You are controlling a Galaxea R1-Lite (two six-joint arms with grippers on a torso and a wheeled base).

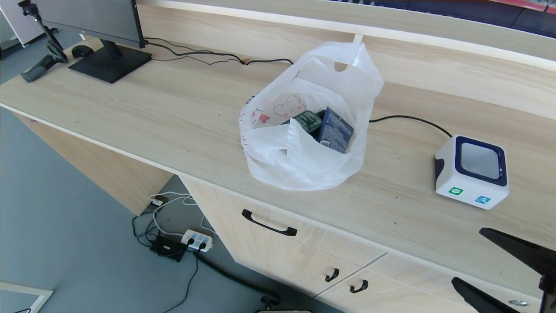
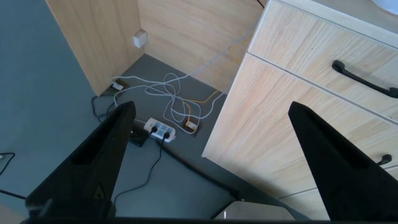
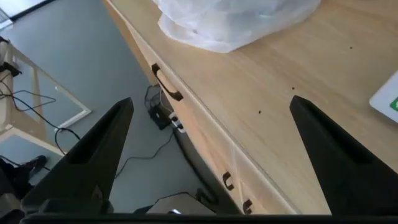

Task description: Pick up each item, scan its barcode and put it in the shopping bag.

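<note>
A white plastic shopping bag (image 1: 304, 139) stands open in the middle of the wooden counter (image 1: 152, 117). Inside it lie a dark blue box (image 1: 335, 130) and a green-and-black item (image 1: 307, 121). The white cube barcode scanner (image 1: 472, 171) sits to the bag's right, its dark window facing up. My right gripper (image 1: 468, 256) hangs open and holds nothing, above the counter's front edge, in front of the scanner. In the right wrist view the right gripper (image 3: 211, 102) has the bag (image 3: 236, 18) beyond it. My left gripper (image 2: 211, 109) is open with nothing in it, low beside the drawer fronts (image 2: 323, 74).
A monitor (image 1: 93, 21) on a black stand and a handheld device (image 1: 41, 65) stand at the counter's far left, with cables along the back. A raised ledge (image 1: 434, 39) runs behind. Drawers with black handles (image 1: 269, 224) sit below; a power strip (image 1: 197, 239) lies on the floor.
</note>
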